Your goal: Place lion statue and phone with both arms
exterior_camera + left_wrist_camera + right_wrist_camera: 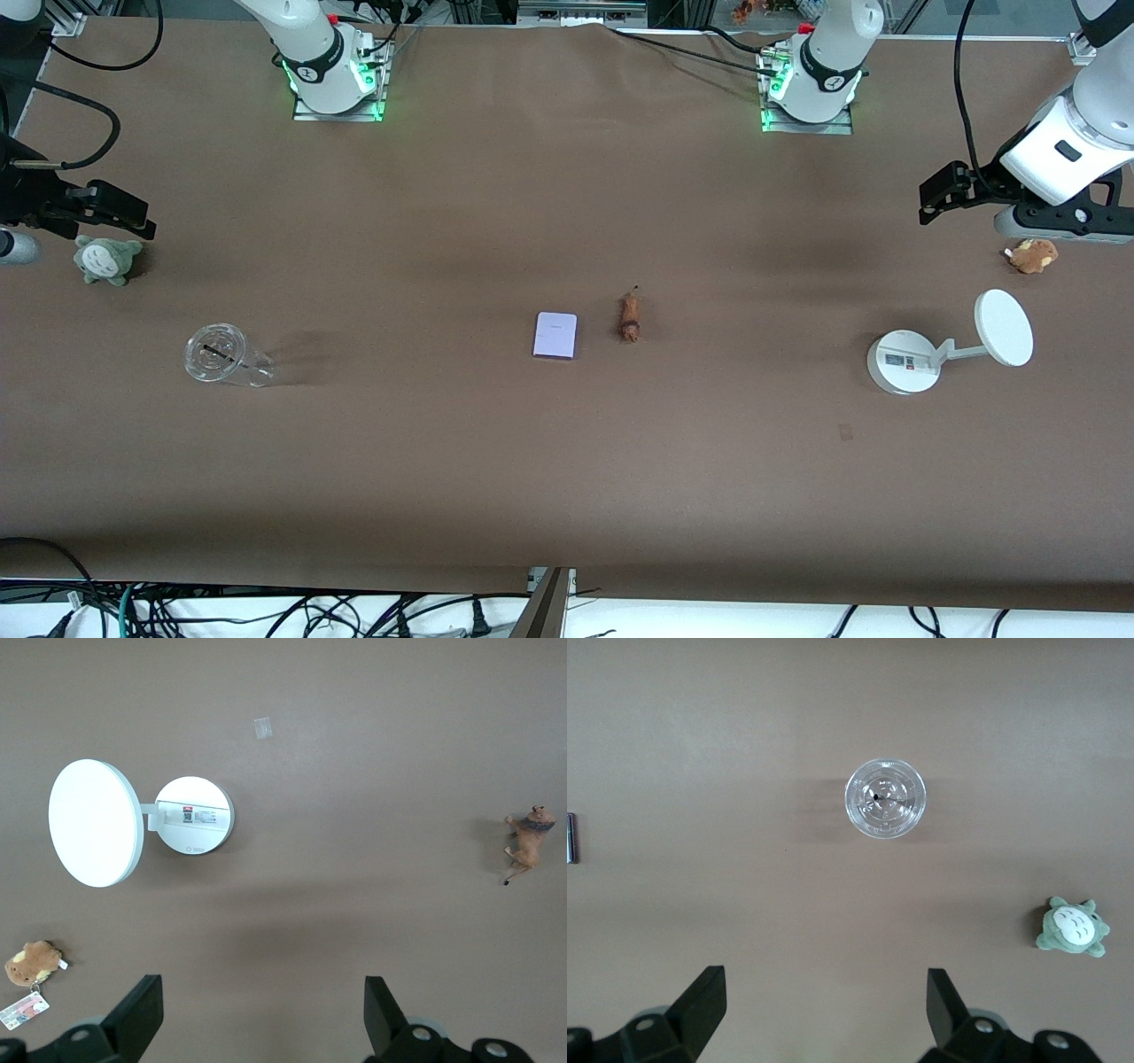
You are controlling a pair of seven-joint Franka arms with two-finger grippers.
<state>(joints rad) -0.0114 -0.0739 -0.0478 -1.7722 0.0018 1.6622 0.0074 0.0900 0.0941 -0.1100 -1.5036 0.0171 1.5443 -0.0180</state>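
Two task things lie at the middle of the front view: one phone (555,335) and, just beside it toward the left arm's end, one lion statue (629,317), apart from each other. One white stand (904,361) and one brown plush (1033,254) sit at the middle right, one clear cup (219,354) and one green plush (107,259) at the middle left. The left gripper (927,213) hangs wide open and empty near the brown plush; the right gripper (142,228), also wide open and empty, is over the green plush.

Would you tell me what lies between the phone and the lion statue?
Nothing: the front view shows only bare table between the phone and the lion statue.
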